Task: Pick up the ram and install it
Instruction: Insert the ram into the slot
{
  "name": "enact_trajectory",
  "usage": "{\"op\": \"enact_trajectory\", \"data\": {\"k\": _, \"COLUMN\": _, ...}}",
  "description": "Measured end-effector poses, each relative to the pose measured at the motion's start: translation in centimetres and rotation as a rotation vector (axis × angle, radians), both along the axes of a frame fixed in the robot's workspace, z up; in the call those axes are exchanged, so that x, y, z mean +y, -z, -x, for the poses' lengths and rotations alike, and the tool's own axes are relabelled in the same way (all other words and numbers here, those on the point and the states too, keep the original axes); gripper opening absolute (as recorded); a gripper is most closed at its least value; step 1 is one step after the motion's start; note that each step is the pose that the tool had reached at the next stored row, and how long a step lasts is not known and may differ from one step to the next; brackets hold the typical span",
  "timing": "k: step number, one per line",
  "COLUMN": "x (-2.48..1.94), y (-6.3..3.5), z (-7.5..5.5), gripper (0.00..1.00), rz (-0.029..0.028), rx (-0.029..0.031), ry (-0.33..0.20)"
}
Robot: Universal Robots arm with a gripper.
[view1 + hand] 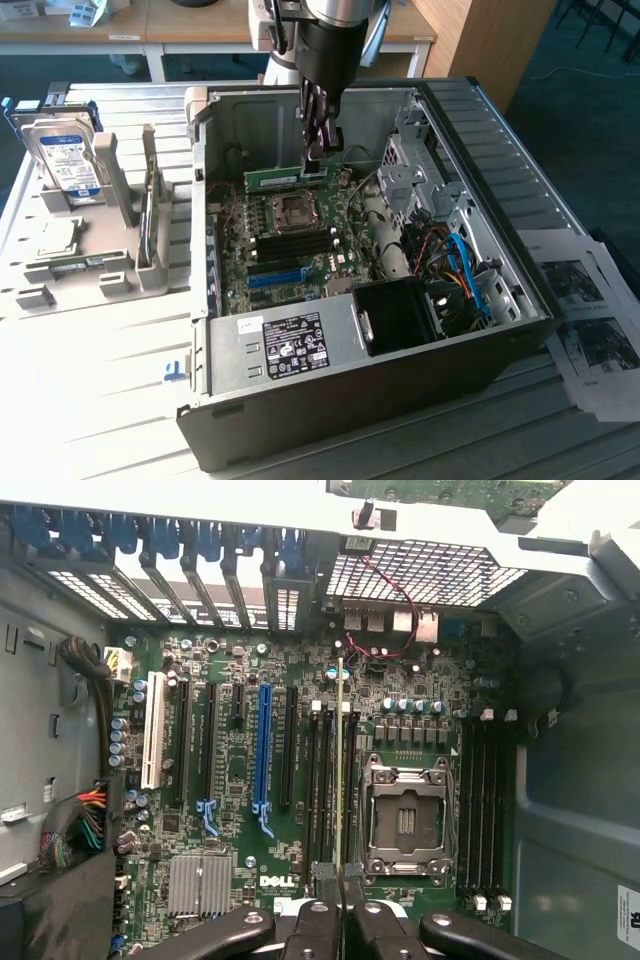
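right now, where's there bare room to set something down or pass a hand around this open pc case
Bare table: on the exterior view's left of the computer case, nearer the camera than the grey holder. Crowded: inside the case, where the robot's hand holds the ram over the motherboard, and by the printed sheets.

I have the gripper (318, 158) inside the open case (350, 395), clamped on one end of the ram (270, 179), which reaches from it toward the exterior view's left. Below the gripper lies the motherboard (230, 820). The ram's edge runs over the memory slots (322, 780), just beside the CPU socket (405, 820). The hard drive (65, 160) stands outside the case, well off to the exterior view's left of the gripper.
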State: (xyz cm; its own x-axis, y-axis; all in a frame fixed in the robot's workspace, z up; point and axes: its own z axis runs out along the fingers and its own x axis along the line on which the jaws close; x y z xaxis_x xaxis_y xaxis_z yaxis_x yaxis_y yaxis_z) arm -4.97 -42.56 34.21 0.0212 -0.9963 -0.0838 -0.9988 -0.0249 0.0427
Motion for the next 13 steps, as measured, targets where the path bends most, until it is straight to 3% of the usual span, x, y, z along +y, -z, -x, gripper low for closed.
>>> {"op": "enact_trajectory", "data": {"k": 13, "x": 0.00, "y": 0.00, "z": 0.00, "gripper": 0.12, "rz": 0.0000, "rx": 0.0000, "ry": 0.000}}
